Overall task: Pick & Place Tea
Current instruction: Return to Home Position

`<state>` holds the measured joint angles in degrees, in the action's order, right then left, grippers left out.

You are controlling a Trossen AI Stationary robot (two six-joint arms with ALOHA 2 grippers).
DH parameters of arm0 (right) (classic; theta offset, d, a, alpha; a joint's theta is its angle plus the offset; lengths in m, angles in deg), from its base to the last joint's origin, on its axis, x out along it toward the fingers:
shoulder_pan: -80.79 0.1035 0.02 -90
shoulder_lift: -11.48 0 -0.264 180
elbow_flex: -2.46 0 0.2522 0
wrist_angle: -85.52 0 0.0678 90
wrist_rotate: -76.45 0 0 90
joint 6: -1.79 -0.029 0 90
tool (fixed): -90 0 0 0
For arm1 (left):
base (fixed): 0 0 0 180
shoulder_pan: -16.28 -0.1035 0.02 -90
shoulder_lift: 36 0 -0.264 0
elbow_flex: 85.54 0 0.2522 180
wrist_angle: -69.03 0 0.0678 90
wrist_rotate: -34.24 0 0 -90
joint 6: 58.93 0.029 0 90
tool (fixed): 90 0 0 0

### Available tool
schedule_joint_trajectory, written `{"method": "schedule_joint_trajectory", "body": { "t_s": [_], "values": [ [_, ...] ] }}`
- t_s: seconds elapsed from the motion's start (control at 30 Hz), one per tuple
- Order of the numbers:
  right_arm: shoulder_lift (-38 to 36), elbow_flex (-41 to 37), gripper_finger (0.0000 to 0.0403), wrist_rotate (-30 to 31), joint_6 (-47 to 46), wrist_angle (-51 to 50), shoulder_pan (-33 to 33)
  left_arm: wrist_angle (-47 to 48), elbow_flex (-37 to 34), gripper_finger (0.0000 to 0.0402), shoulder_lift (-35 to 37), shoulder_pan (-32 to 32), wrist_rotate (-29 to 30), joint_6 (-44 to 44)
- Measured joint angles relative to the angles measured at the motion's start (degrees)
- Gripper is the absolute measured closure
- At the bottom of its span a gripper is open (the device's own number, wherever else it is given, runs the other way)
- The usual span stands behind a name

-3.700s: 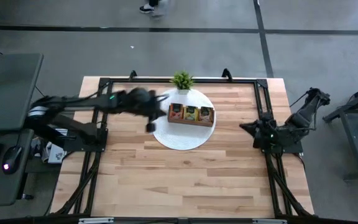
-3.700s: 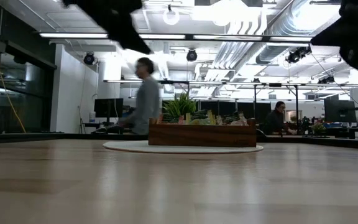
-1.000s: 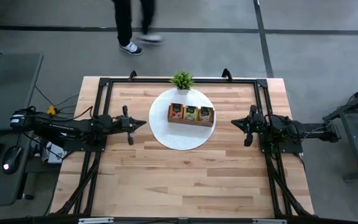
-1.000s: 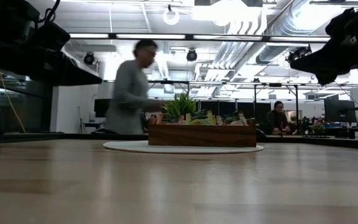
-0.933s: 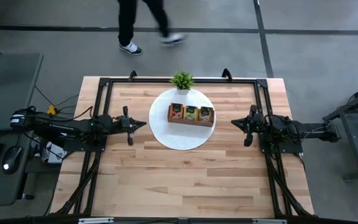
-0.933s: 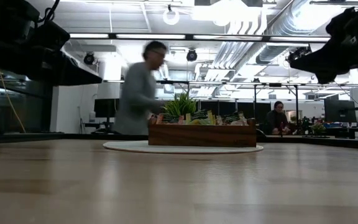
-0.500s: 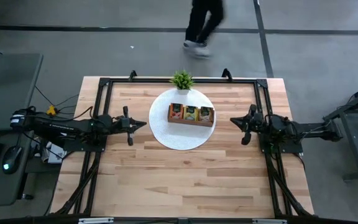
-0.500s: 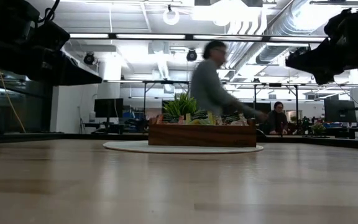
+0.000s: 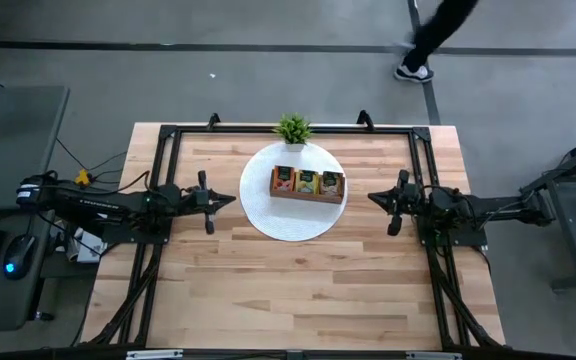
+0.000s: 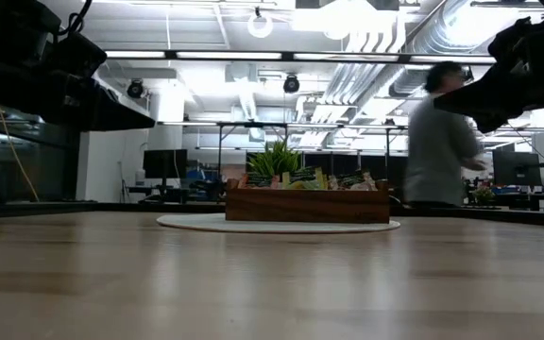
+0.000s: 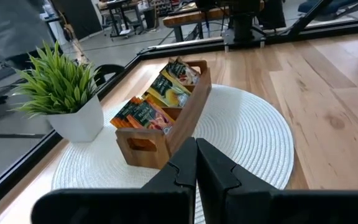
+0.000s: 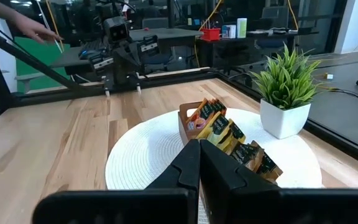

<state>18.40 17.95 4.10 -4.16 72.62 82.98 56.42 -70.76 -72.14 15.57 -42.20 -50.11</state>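
Note:
The tea sachets (image 9: 308, 181) stand on edge in the three compartments of a brown wooden tray (image 9: 308, 196). The tray rests on a round white mat (image 9: 268, 215) at the table's far middle. The sachets also show in the left wrist view (image 11: 160, 99) and the right wrist view (image 12: 229, 134). My left gripper (image 9: 232, 198) hovers shut just left of the mat, pointing level at the tray. My right gripper (image 9: 371, 197) hovers shut to the right of the mat, also pointing at the tray. Both hold nothing.
A small green plant in a white pot (image 9: 293, 131) stands at the mat's far edge, behind the tray. A black frame (image 9: 268, 128) runs round the table. Bare wood lies toward the near edge (image 9: 298, 290). A person (image 10: 437, 142) walks beyond the far right corner.
Both grippers have moved lower and are shut. A person beyond the table's far edge has walked from left to right.

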Motion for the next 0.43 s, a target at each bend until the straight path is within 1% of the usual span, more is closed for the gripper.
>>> {"method": "schedule_joint_trajectory", "body": {
  "t_s": [0.43],
  "values": [
    [0.02, 0.0, 0.0395, 0.0, 0.0, 0.04, 0.0, 0.0, 0.0, 0.0401, 0.0, 0.0, 0.0, 0.01]
  ]
}}
